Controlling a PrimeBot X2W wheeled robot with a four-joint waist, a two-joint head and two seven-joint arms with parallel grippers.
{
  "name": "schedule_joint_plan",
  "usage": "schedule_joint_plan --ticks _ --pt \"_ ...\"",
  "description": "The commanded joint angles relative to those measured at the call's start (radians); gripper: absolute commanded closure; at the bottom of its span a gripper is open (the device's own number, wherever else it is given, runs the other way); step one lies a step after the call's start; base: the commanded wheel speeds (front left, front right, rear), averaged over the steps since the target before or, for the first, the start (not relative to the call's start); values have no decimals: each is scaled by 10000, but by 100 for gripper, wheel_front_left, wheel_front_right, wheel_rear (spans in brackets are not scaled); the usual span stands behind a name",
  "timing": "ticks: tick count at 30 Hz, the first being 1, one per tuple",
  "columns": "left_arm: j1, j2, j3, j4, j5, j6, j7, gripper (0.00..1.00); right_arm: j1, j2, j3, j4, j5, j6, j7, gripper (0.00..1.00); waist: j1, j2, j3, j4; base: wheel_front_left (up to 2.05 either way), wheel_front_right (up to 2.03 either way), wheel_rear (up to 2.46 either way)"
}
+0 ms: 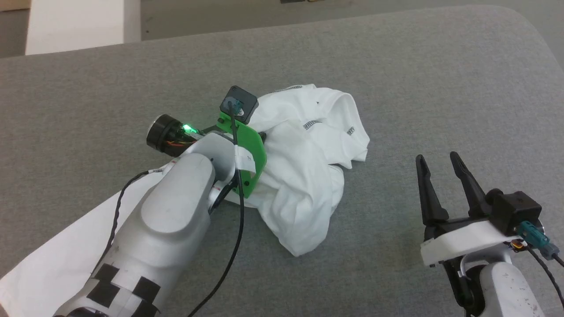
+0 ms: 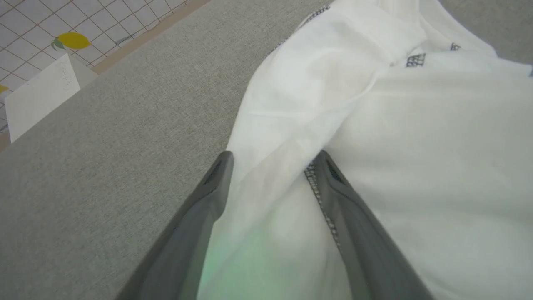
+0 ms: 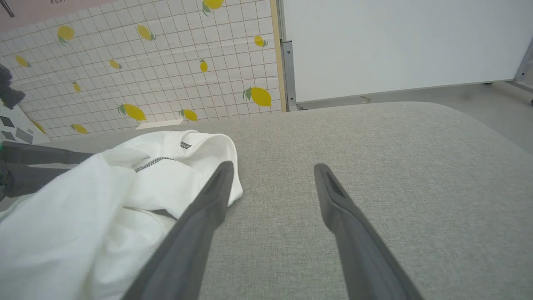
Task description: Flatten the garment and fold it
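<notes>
Your left forearm (image 1: 176, 207) lay nearest the head camera, reaching from the near left corner of the grey cloth-covered table (image 1: 396, 66) up to the garment (image 1: 304, 176). The garment sat as a crumpled white heap about the middle of the table, well away from the far and right edges. Nothing of it was flat. Folds were piled over one another and dark stitched seams showed at odd angles, so I judge you were at the very start, hunting for a hem or seam to draw out.

That would explain the pose of your left gripper (image 2: 273, 158). Its fingers stood wide apart and straddled a ridge of fabric at the heap's left side, with a stitched seam lying against the inner face of one finger. The cloth sat between the fingers but wasn't pinched, so the gripper had hold of nothing.

Your right gripper (image 1: 436, 157) waited over bare table toward the near right corner, apart from the heap, with its fingers equally spread and empty. I think it was parked there to leave the left arm room and to be ready to take the garment's opposite side once a first edge was found.
</notes>
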Motion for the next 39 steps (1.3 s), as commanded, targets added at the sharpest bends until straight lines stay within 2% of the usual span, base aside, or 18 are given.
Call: schedule_joint_plan --ticks 1,2,8,12,19,23,26,27,28,33,39 --pt "-206 73 -8 27 0 19 -39 85 -171 9 8 71 55 -15 -122 0 -1 0 115 -141 0 0 0" --pt "-234 63 41 4 -22 69 -163 100 -180 9 0 98 55 -15 -142 0 -1 0 110 -141 0 0 0" --pt "-140 -164 653 -175 -477 528 -1382 100 -192 9 -74 231 -66 -15 -179 0 -1 0 -118 85 0 0 0" --pt "277 -126 1534 -377 -1080 1104 -2242 100 -133 9 -64 214 -163 -15 -107 0 -1 0 -384 328 0 0 0" --pt "1885 643 3553 -943 -2135 2467 -3458 100 128 9 -165 45 -338 -15 108 0 -1 0 -858 857 0 0 0" --pt "3158 1140 4588 -1163 -2679 3221 -3485 100 286 9 -160 -56 -370 -15 231 0 -1 0 -1072 1121 0 0 0" --pt "4094 1309 5124 -1259 -3056 3613 -3306 100 371 9 -129 -136 -383 -15 312 0 -1 0 -1178 1307 0 0 0" --pt "4318 1296 5219 -1297 -3181 3635 -3246 55 394 9 -115 -169 -392 -15 339 0 -1 0 -1195 1360 0 0 0" --pt "4517 1277 5268 -1364 -3282 3600 -3215 0 416 9 -100 -209 -405 -15 367 0 -1 0 -1205 1409 0 0 0" --pt "5398 843 5504 -1987 -3789 3108 -3952 0 310 9 4 -317 -561 -15 560 0 -1 0 -1185 1765 0 0 0" --pt "5837 267 5550 -2876 -3472 2594 -6085 0 -544 9 388 -281 -1070 -15 1309 0 -1 0 -900 2363 0 0 0"
